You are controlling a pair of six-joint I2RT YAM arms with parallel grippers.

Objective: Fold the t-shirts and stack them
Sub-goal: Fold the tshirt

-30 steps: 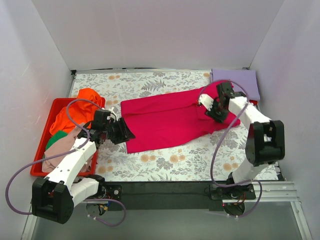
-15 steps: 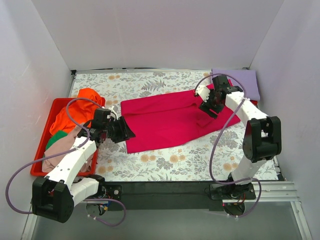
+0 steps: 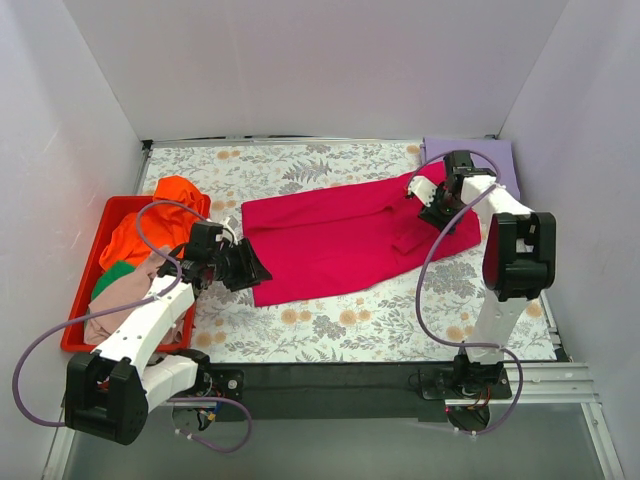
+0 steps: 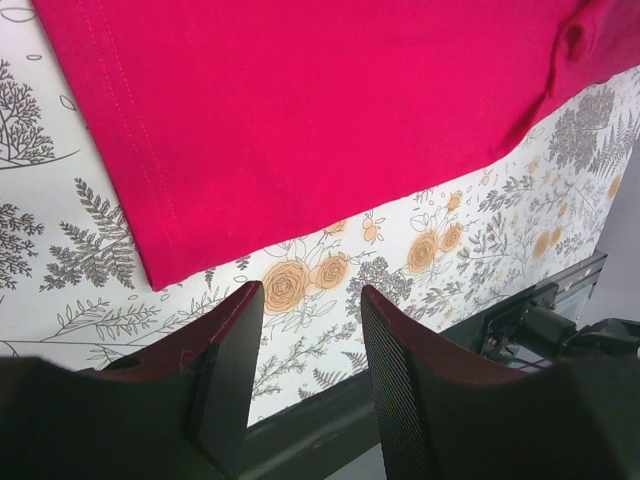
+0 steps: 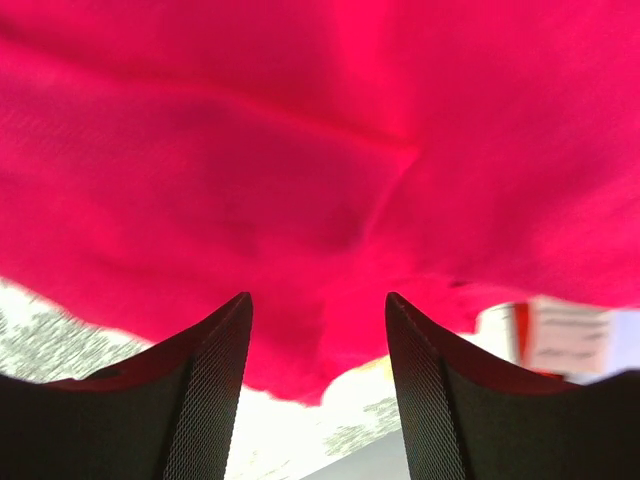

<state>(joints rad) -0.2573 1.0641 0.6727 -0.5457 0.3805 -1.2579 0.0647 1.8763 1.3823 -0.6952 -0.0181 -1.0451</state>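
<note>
folding of the red shirt (image 3: 340, 235) is judged to be the step in hand. it is laid flat across the middle of the tabletop (image 3: 330, 320), long side running left to right. over the last second the right jaws have been carried from the shirt's right sleeve area out toward its far right end, near the lavender shirt (image 3: 480, 160). they are seen apart, low over red cloth, with nothing pinched between them. a small crease is seen near that right end. the left jaws have barely shifted: apart, empty, held over the floral print just off the near left hem corner. the shirt's outline is hardly changed, but its far side is judged already folded in. the orange shirt (image 3: 140, 230) and others are heaped in the tray (image 3: 72, 343), not yet handled.
</note>
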